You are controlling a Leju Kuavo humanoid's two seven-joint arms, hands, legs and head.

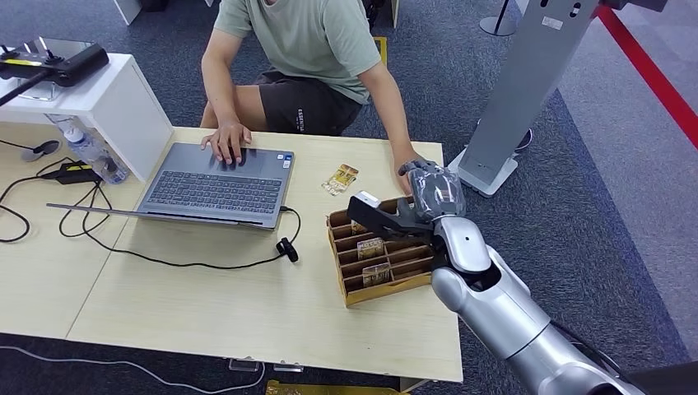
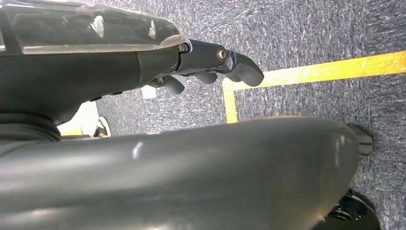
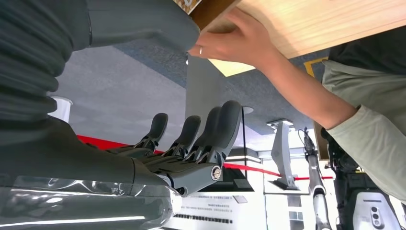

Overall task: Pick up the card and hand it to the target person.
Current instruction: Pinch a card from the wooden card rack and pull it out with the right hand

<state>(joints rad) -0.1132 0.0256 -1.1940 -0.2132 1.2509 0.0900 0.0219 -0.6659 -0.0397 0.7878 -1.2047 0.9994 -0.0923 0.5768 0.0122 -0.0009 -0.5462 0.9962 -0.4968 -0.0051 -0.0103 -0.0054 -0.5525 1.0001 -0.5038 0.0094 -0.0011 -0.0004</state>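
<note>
While over the card box [image 1: 380, 257], right hand [image 1: 387, 218] fingers [image 3: 218, 129] spread, empty.

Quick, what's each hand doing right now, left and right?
Left hand: hangs over the carpet, fingers open, holding nothing.
Right hand: over the wooden card box, fingers apart, nothing visibly held.

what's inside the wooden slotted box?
The wooden slotted box holds at least three gold cards standing in its near and middle slots. The right hand hovers over the far slots, hiding their contents.
</note>
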